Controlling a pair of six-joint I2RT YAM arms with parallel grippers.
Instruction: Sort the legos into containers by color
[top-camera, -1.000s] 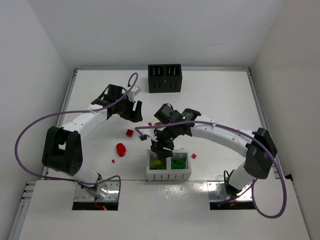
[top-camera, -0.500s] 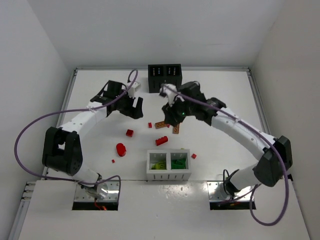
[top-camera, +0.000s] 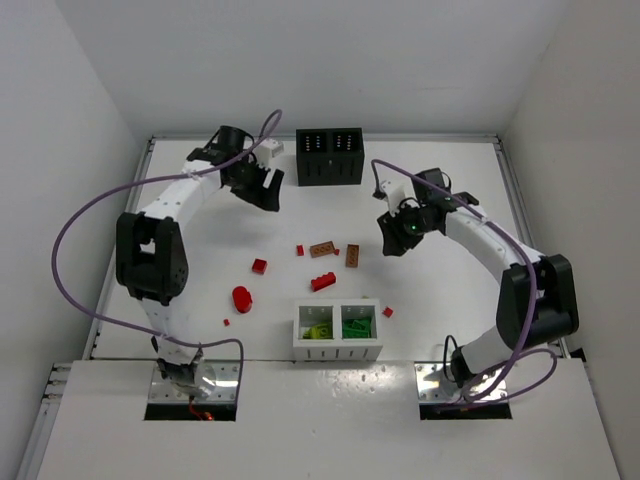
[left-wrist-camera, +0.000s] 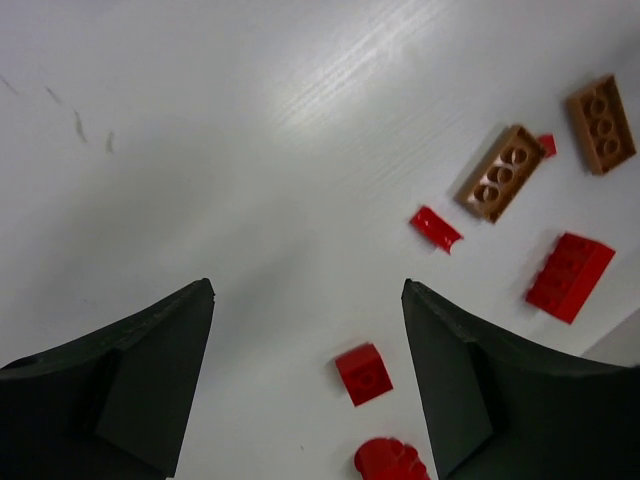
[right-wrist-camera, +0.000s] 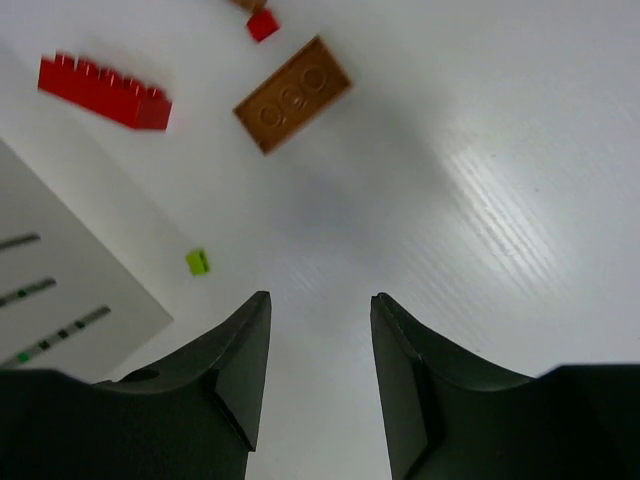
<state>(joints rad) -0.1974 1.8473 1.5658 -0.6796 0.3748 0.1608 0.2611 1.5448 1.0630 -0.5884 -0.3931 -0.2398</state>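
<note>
Brown bricks (top-camera: 322, 249) sit beside red ones (top-camera: 300, 250), so the narrow-jawed right gripper (right-wrist-camera: 320, 300) (left gripper (left-wrist-camera: 307, 287) wide, both empty) might grab two colours.

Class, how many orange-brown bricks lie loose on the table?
2. One orange-brown brick lies mid-table, beyond the white box; the second brick lies right of it. Others may hide inside the black box.

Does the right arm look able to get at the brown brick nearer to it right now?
Probably yes. The right gripper hangs open and empty close beside the brown brick, which lies flat, apart from the red brick and the other brown brick. Nothing stands between them.
</note>
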